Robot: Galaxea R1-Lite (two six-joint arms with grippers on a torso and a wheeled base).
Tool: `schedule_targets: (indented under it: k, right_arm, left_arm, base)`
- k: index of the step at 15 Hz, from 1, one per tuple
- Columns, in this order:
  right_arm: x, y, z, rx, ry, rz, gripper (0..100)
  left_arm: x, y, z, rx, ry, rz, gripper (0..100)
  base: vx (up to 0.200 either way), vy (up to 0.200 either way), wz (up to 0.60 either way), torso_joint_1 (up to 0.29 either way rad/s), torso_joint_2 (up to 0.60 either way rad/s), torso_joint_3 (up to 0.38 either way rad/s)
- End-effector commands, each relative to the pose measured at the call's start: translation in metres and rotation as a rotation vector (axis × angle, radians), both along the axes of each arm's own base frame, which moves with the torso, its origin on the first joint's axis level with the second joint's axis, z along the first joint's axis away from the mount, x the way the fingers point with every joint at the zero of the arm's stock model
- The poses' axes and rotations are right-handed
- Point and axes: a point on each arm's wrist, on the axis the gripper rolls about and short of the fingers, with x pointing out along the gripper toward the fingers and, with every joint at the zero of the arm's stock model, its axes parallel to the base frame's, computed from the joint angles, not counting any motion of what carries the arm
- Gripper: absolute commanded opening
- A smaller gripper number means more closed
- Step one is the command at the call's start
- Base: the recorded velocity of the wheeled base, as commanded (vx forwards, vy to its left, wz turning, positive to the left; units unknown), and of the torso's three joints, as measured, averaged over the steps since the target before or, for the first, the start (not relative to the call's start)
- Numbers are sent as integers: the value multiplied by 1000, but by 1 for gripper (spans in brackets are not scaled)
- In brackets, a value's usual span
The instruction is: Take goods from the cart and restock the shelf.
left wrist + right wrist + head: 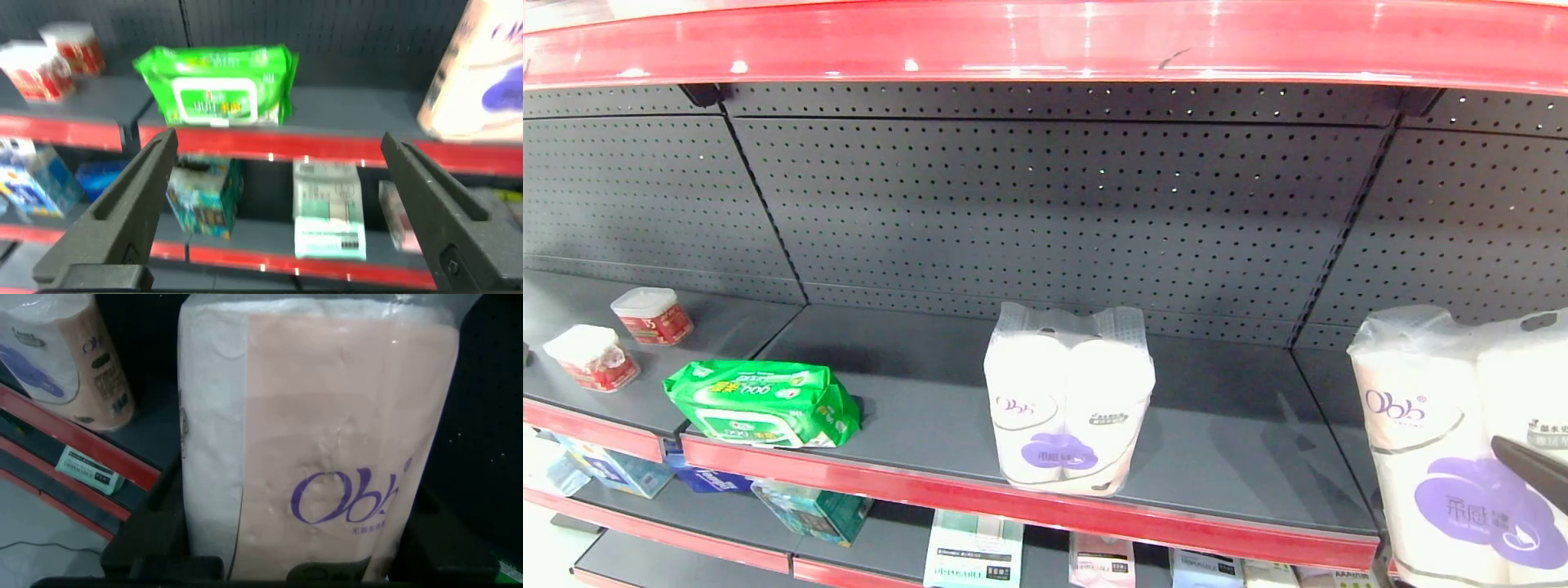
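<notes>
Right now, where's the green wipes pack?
In the head view the green wipes pack lies left of centre on the shelf, at its front edge, between two red tubs on its left and a toilet roll pack on its right.

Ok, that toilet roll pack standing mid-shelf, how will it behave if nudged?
The toilet roll pack looks tall for its base, so it probably tips rather than slides. Its plastic wrap likely gives when squeezed. It stands at the shelf's red front edge, so a forward push could drop it.
</notes>
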Motion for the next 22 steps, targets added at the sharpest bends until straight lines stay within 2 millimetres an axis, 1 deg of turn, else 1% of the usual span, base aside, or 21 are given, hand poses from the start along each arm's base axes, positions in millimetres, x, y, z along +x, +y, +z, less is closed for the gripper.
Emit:
schedule_targets:
  k: [1,11,15,18,21,22]
  right_arm:
    - [-1,0,0,0,-3,-5,0]
    - [-2,-1,-4,0,3,3,0]
    - [2,1,-2,9,10,26,0]
    - [16,5,-2,23,54,52,0]
    - [46,10,-1,43,44,48,0]
    - [52,12,-1,45,46,51,0]
  left_arm:
    - [0,0,0,0,2,-1,100]
    - [0,0,0,-9,2,1,100]
    - [0,0,0,-9,2,1,100]
    - [0,0,0,-9,2,1,100]
    - [0,0,0,-9,2,1,100]
    - [0,0,0,-9,2,1,100]
  base:
    - [0,0,0,0,0,0]
    - [0,0,0,0,0,0]
    - [0,0,0,0,0,0]
    - [0,0,0,0,0,0]
    - [0,0,0,0,0,0]
    - [0,0,0,0,0,0]
